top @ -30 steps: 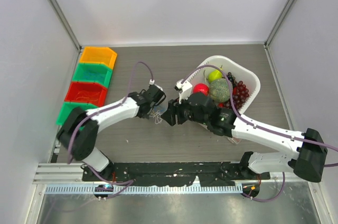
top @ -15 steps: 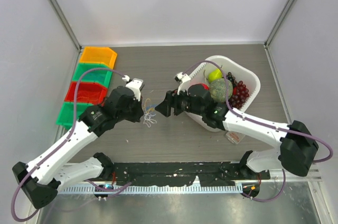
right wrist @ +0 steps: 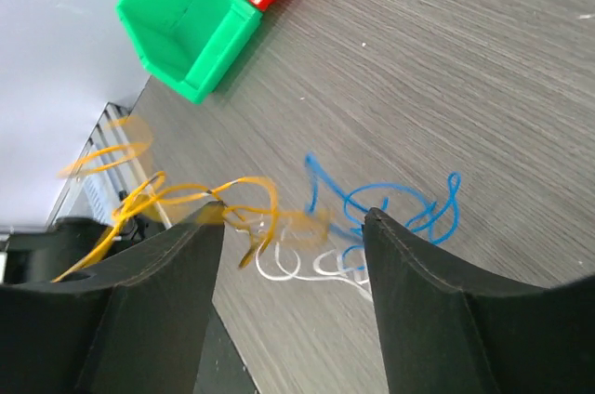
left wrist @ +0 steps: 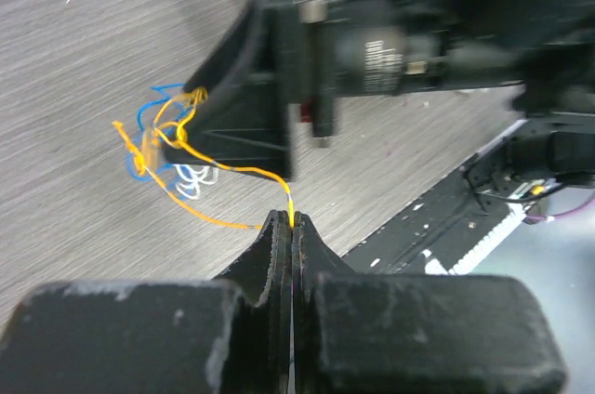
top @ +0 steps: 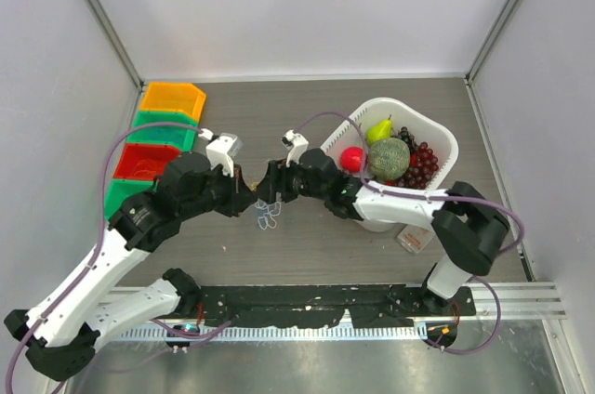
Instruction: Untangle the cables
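Tabletop [top: 307, 115] is showing grey wood grain, with pale walls closing it in on three sides. Four bins are sitting in a row along the left wall: orange bin [top: 174, 99], green bin [top: 163, 128], red bin [top: 147, 163], second green bin [top: 118, 197]. White basket [top: 439, 137] is standing right of centre, holding fruit.

Right arm is covering the basket's near-left wall. Small object [top: 412, 238] just near the basket is too small to identify. From above, both gripper tips are merging into one dark mass, so the jaws are not readable there. In the right wrist view the orange strand [left wrist: 218, 169] is blurring beside one finger [right wrist: 191, 255]; touching or not, cannot tell. In the left wrist view the right gripper's body is blocking part of the clump.

Left arm is reaching forward and inward. Left gripper [left wrist: 292, 225] is pressing its jaws together on the orange strand, which is running up from the tips into the clump. Right arm is folding leftward past the basket. Right gripper [right wrist: 293, 222] is facing the left one, fingers standing wide apart, clamping nothing. Cables [top: 268, 216] are sitting between the two grippers at mid-table, blue and white loops low by the wood, orange loops rising above them.
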